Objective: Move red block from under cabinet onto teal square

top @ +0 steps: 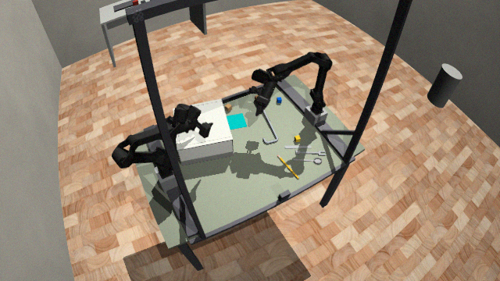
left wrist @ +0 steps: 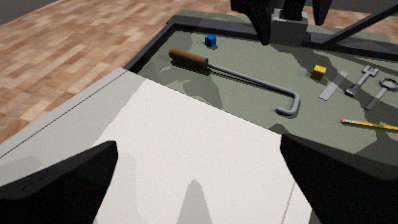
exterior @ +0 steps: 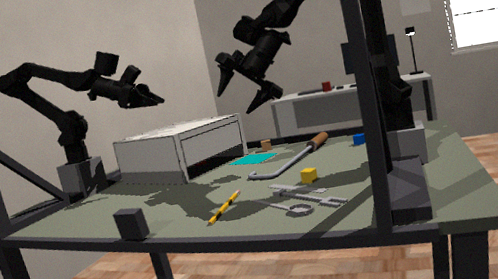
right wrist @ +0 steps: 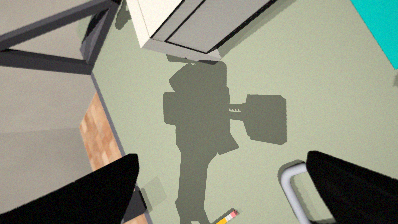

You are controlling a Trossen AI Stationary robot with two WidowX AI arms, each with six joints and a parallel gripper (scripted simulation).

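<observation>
The white cabinet [top: 198, 130] stands at the back left of the table, and in the exterior view [exterior: 180, 148] its drawer front faces the teal square [exterior: 252, 159]. The teal square [top: 236, 121] lies flat right beside it. The red block is hidden; I see it in no view. My left gripper [top: 207, 129] is open and empty, hovering over the cabinet top [left wrist: 190, 155]. My right gripper [top: 258, 105] is open and empty, high above the table near the teal square's far side. The right wrist view shows the cabinet [right wrist: 200, 25] and a corner of the teal square [right wrist: 385, 25].
A hook tool with a wooden handle [top: 269, 125] lies right of the teal square. A brown cube [top: 228, 106], a blue cube [top: 279, 100] and a yellow cube [top: 298, 138] are scattered around. Wrenches [top: 308, 154] and a pencil [top: 287, 167] lie toward the front. Frame posts stand at the table edges.
</observation>
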